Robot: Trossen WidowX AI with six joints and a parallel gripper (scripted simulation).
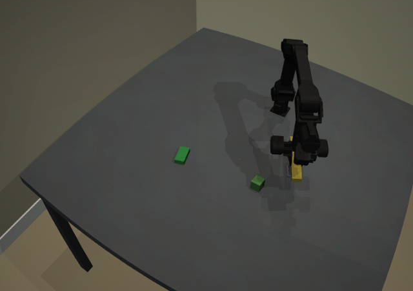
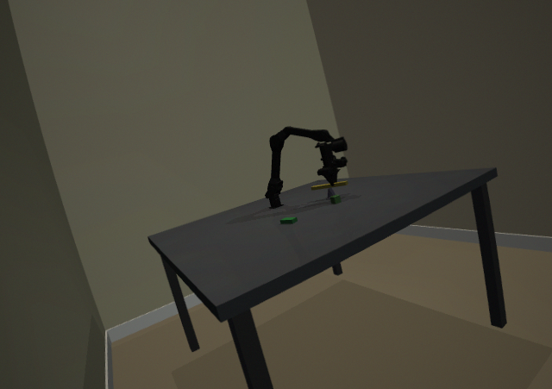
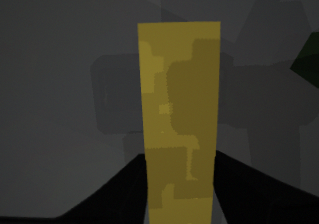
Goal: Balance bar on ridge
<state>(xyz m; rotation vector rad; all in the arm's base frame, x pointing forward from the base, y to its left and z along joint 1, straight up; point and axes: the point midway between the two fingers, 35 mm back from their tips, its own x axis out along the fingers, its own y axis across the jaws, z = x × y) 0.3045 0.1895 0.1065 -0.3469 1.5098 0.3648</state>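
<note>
Hand (image 1: pixel 301 162) (image 2: pixel 332 184) (image 3: pixel 177 160) part-open, clamped on yellow bar (image 1: pixel 296 173) (image 2: pixel 317 186) (image 3: pixel 180 105) nr its mid. Bar above tabletop (image 1: pixel 150 197) (image 2: pixel 249 260) (image 3: pixel 45 174), over purplish ridge (image 1: pixel 288 171) (image 2: pixel 330 194); contact w/ ridge unclear.

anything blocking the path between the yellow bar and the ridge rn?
Nothing visible in the way. The gripper is shut on the yellow bar, held just over the grey-purple ridge. The green cube is off to one side. Can't tell whether bar and ridge touch.
</note>
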